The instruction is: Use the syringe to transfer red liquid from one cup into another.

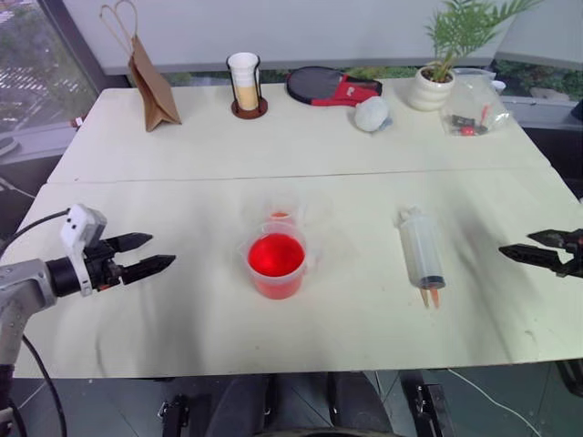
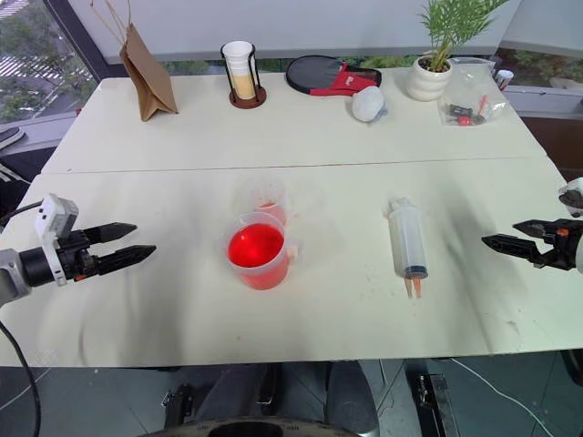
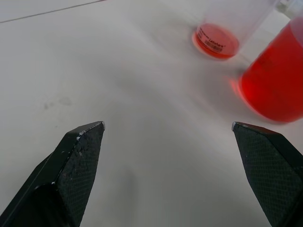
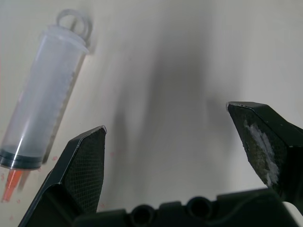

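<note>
two tools hover over the worktop (image 1: 164,346), both spread wide and grasping nothing: the left tool (image 1: 150,256) points toward the middle from the left edge, the right tool (image 1: 537,248) points inward from the right edge, each angled a little downward. the syringe (image 1: 422,250) lies flat on the worktop, between the beaker (image 1: 276,264) and the right tool, orange nozzle toward the robot, plunger pushed in. the beaker of red liquid (image 1: 275,254) stands near the centre, with the small clear cup (image 1: 282,217) just behind it, a thin red film at its bottom. the likely trouble: the round barrel could roll or skid away if the right tool closes off-centre, and a careless sweep of the left tool could tip the full beaker, since it sits nearest that side. the small light cup looks easy to knock over.
</note>
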